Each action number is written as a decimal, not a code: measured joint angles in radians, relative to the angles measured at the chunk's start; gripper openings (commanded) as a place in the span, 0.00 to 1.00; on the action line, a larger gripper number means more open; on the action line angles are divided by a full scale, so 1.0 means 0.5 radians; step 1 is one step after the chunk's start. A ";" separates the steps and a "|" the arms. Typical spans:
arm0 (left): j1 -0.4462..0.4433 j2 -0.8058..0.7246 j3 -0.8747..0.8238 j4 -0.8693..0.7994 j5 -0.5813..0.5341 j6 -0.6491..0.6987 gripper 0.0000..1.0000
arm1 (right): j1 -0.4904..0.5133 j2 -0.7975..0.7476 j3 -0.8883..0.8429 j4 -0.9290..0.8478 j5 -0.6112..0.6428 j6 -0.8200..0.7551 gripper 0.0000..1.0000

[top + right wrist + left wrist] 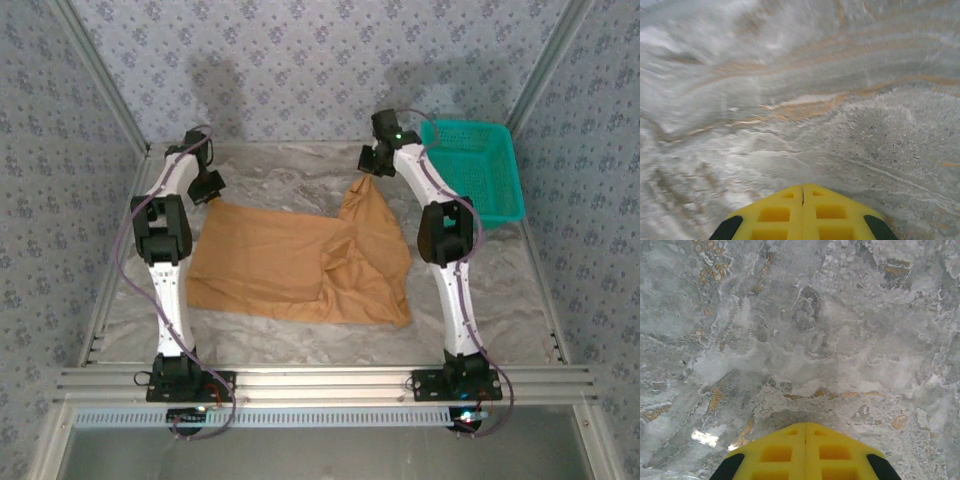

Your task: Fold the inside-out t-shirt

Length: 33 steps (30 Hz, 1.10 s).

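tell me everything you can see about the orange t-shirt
Plain orange-tan soft cloth, the t-shirt lies spread mostly flat on the marbled table. Its left part is smooth, its right part creased and bunched. The far right corner rises in a peak to the shut right gripper, which seems to pinch it. The far left corner ends at the shut left gripper; whether that grips it is unclear.

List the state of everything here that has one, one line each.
t-shirt: lying spread out, rumpled, not yet folded, far right corner lifted.
left gripper: shut, at the t-shirt's far left corner; whether it grips cloth is unclear.
right gripper: shut on the t-shirt's raised corner.
basket: upright at the far right, looks empty.
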 measured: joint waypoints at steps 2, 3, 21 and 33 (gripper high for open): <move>0.000 -0.013 -0.009 0.000 0.002 0.000 0.00 | 0.000 -0.066 0.013 0.000 -0.014 -0.001 0.00; 0.000 -0.027 -0.016 -0.001 0.003 -0.001 0.02 | 0.001 -0.094 0.019 0.001 -0.017 -0.001 0.00; -0.002 -0.175 -0.055 -0.053 -0.009 -0.037 0.37 | 0.028 -0.166 0.034 -0.024 -0.069 -0.002 0.00; -0.009 0.034 0.050 -0.060 -0.048 -0.050 0.14 | 0.012 -0.166 0.034 -0.038 -0.089 -0.002 0.00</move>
